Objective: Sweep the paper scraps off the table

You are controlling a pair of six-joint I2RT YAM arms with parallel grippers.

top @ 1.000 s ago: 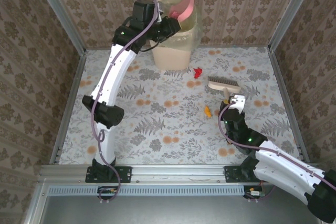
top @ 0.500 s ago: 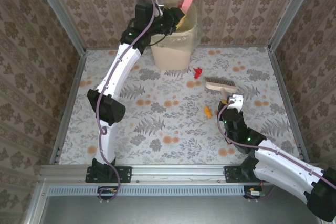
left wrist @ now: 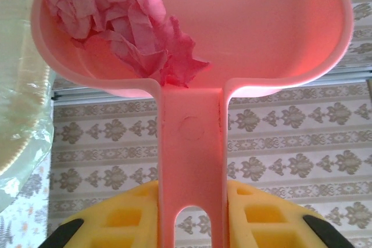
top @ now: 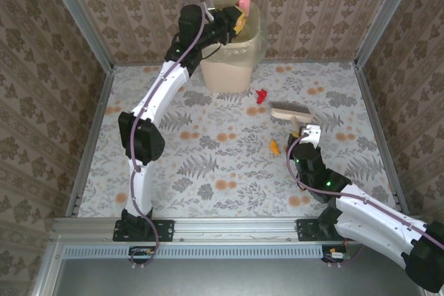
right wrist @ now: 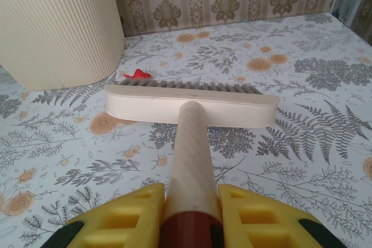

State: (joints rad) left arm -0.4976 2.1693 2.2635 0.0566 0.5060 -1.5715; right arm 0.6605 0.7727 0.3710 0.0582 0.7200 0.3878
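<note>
Wooden brush [right wrist: 192,105]: head crosswise, handle in right pincer [right wrist: 192,196] | red paper scrap [right wrist: 138,74] beyond

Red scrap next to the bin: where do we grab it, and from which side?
Pinch the red scrap across its raised crumpled middle, straight down from above. It is small and low on the table, so a side approach would likely just push it. The bin stands close beside it; keep the approach clear of its wall.
</note>
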